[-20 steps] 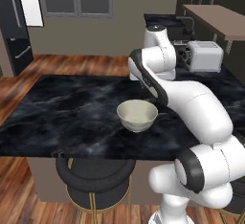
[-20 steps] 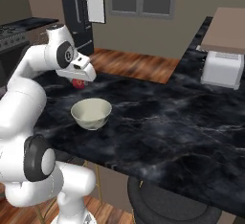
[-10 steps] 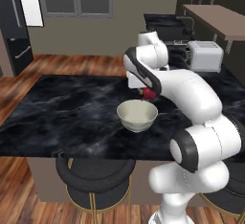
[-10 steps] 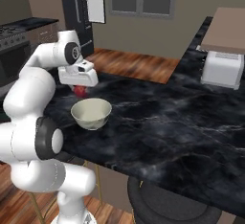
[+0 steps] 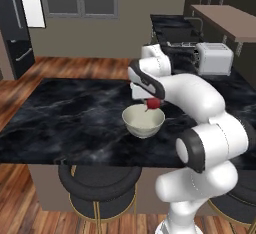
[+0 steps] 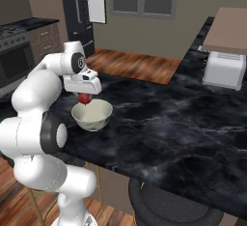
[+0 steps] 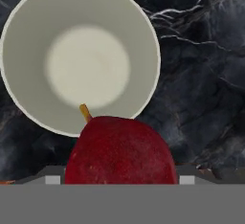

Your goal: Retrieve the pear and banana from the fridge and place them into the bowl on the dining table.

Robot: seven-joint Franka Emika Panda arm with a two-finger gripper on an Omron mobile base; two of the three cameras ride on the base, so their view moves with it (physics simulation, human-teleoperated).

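Note:
A dark red pear (image 7: 119, 151) with a short tan stem sits between the fingers of my gripper (image 5: 152, 102), which is shut on it. It hangs just above the far rim of the cream-white bowl (image 7: 79, 55). The bowl (image 5: 143, 121) stands empty on the black marble dining table (image 5: 65, 108). From the right side, the pear (image 6: 85, 98) shows low over the bowl (image 6: 92, 116). The charcoal fridge (image 5: 15, 28) stands far off at the back left, one door open. The banana is out of view.
A white toaster (image 5: 214, 58) sits on the back counter to the right. Dark round stools (image 5: 97, 183) stand under the table's near edge. A stove (image 6: 14, 51) is off to the left in the right base view. The marble around the bowl is bare.
The arm has swung forward and lowered the pear from above and behind the bowl down to just over its rim. The bowl has not moved.

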